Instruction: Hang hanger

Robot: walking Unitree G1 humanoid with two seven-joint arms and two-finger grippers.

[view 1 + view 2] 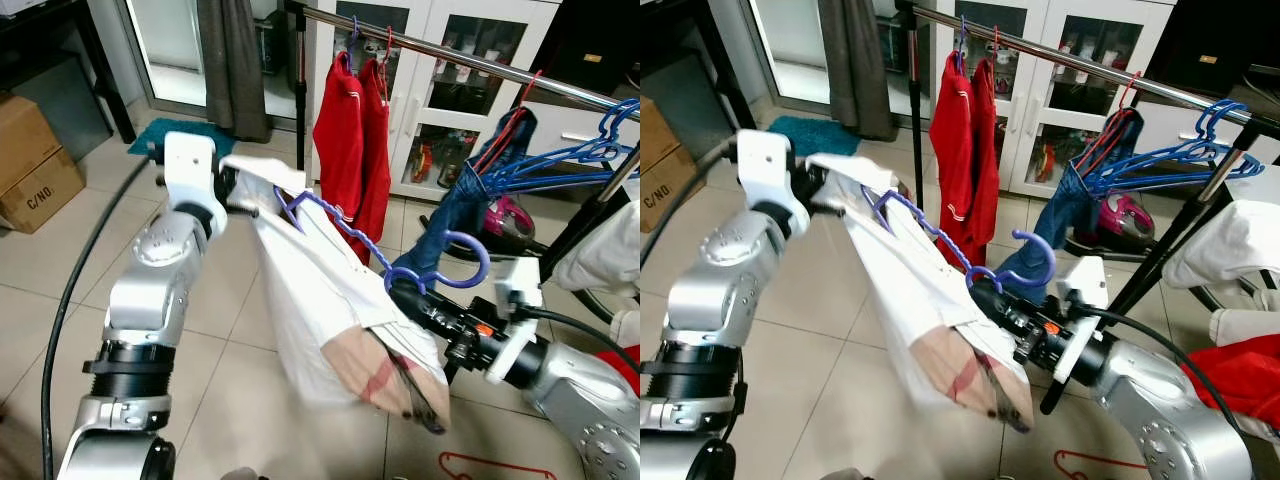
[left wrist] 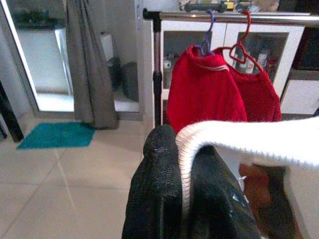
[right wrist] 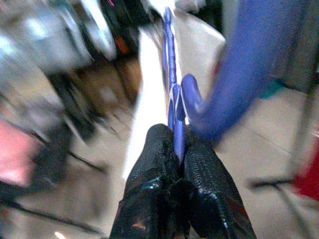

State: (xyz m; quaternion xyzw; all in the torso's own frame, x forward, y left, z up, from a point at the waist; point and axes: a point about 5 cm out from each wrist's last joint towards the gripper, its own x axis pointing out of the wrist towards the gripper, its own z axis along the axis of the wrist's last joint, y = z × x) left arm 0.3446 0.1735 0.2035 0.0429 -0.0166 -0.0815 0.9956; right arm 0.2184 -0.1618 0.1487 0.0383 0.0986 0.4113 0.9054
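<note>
The hanger (image 1: pixel 345 228) with its garment (image 1: pixel 330 310) stretches between both arms, before the rail (image 1: pixel 470 58); boxes (image 1: pixel 35 165) stand far left.

Two red garments (image 1: pixel 350 140) are hanging side by side near a white glass-door cabinet (image 1: pixel 440 90). A grey curtain (image 1: pixel 232 65) is hanging further left — a teal mat (image 1: pixel 170 135) lying on the tiled floor beside it. Cardboard boxes (image 1: pixel 32 160) are sitting at the far left.

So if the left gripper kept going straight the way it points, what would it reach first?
Most likely the red tops hanging on the rail. The left gripper, pinching the white garment, faces them; depth is unclear.
</note>
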